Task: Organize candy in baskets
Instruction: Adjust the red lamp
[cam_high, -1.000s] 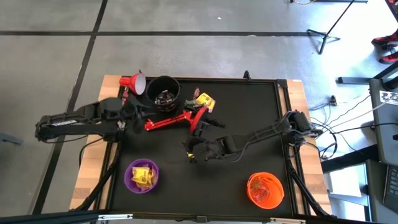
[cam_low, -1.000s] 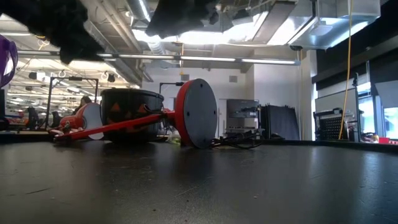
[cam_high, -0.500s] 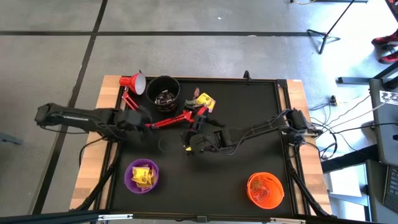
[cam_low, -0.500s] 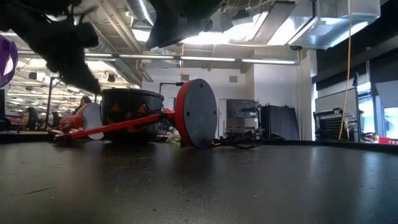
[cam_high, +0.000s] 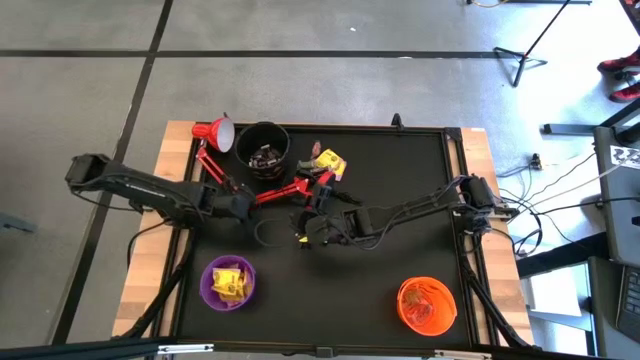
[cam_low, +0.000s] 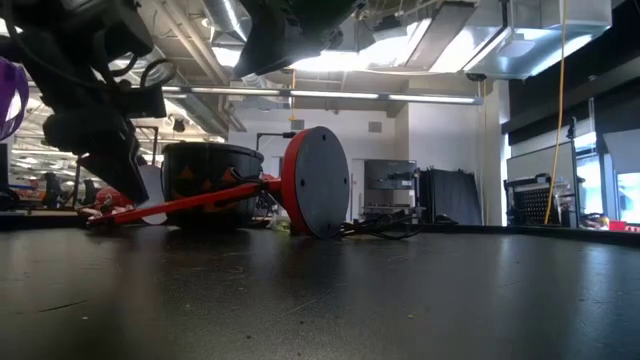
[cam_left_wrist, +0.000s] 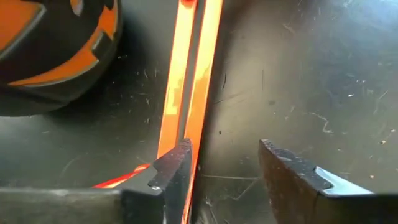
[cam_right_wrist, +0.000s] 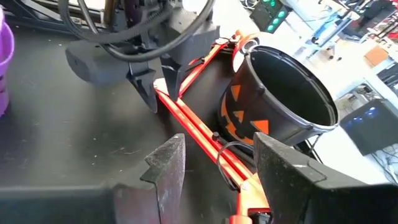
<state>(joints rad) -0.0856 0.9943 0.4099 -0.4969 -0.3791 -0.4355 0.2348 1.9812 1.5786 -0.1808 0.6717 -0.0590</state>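
Observation:
The black bucket (cam_high: 263, 148) stands near the table's far edge with dark candy inside. Yellow candy (cam_high: 328, 163) lies on the table to its right. The purple bucket (cam_high: 228, 282) holds yellow candy near the near edge, and the orange bucket (cam_high: 427, 305) stands at the near right. My left gripper (cam_high: 248, 206) is open and low, at the elbow of a fallen red lamp's arm (cam_left_wrist: 186, 81). My right gripper (cam_high: 306, 230) is open, raised above the table near the lamp's base, touching nothing. My left gripper has one open finger (cam_left_wrist: 174, 165) right against the red lamp's arm near its elbow (cam_left_wrist: 180, 134), coming slanting from the table's left. The other finger stands apart over bare table. Whether the near finger touches the arm, I cannot tell.
The red desk lamp (cam_high: 270, 193) lies on its side between the two grippers, its head (cam_high: 215, 133) at the far left and its round base (cam_low: 318, 180) on edge by the yellow candy. Bare black mat (cam_high: 400, 250) spreads over the table's right half.
My left gripper has swung toward the table's right and near side and come down to the lamp's arm. My right gripper has shifted a little toward the far edge.

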